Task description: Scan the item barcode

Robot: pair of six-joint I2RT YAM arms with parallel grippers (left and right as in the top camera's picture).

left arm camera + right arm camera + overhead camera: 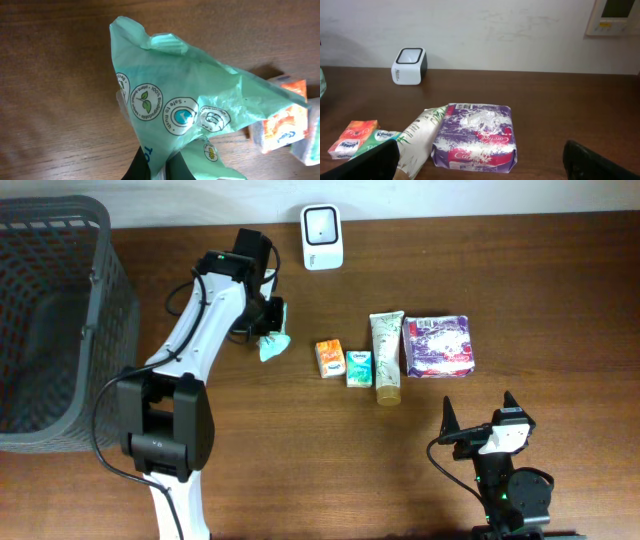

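Nearest the front edge of the brown table point(560, 280), the right gripper point(478, 412) sits raised with its 2 fingers point(599, 161) spread wide and nothing between them. Just beyond it lies a row of 4 things, side by side: a purple pack point(438, 346), a cream tube point(387, 358) close against it, a small green tissue pack point(359, 367) and a small orange tissue pack point(329, 359). Farther back and to the left of that row, the left gripper point(268, 328) is clamped tight on a crumpled pale green packet point(190, 100). The packet is printed with round badges, 1 reading "Safe to flush". It hangs below the fingers point(142, 167), near the orange tissue pack; whether it touches the wood cannot be told. At the far edge, by the wall, stands the white scanner point(322, 237) with its dark window, apart from the packet. A dark grey mesh basket point(100, 300) fills the far left corner.
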